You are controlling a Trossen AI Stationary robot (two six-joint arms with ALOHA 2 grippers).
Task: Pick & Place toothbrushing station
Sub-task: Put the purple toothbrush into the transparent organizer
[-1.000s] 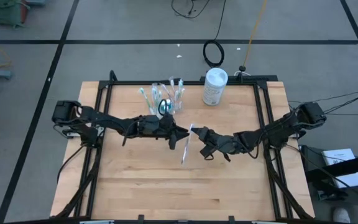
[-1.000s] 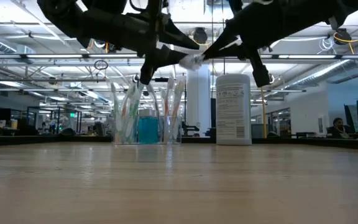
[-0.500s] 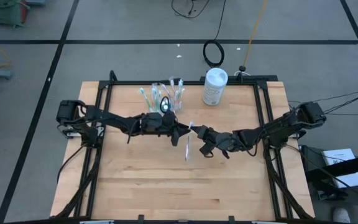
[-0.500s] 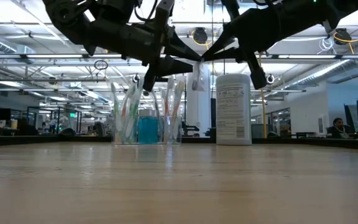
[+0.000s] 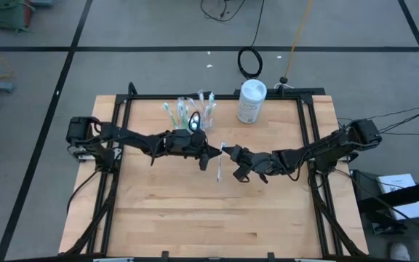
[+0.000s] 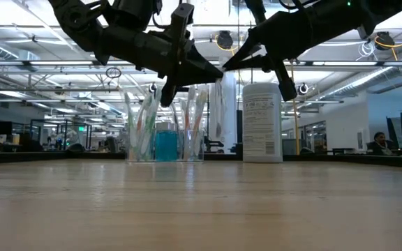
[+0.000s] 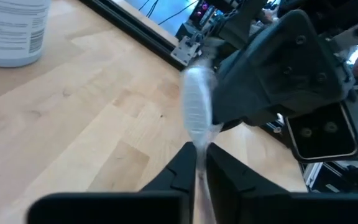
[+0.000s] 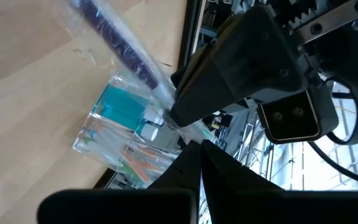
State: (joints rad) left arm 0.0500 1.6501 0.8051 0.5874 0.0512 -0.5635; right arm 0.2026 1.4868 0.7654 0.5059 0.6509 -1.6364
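One wrapped toothbrush point(image 5: 220, 164) hangs mid-air above the surface point(image 5: 195, 211) centre, both grippers' jaws closed on it: left gripper point(image 5: 215, 153) at 9 o'clock, right gripper point(image 5: 228, 152) at 3. One clear cup point(image 5: 193, 116) of toothbrushes at 11 o'clock; one white canister point(image 5: 251, 101) at 1.

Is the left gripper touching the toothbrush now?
Touching. In the left wrist view the left gripper has its jaws closed on the toothbrush, no gap either side.
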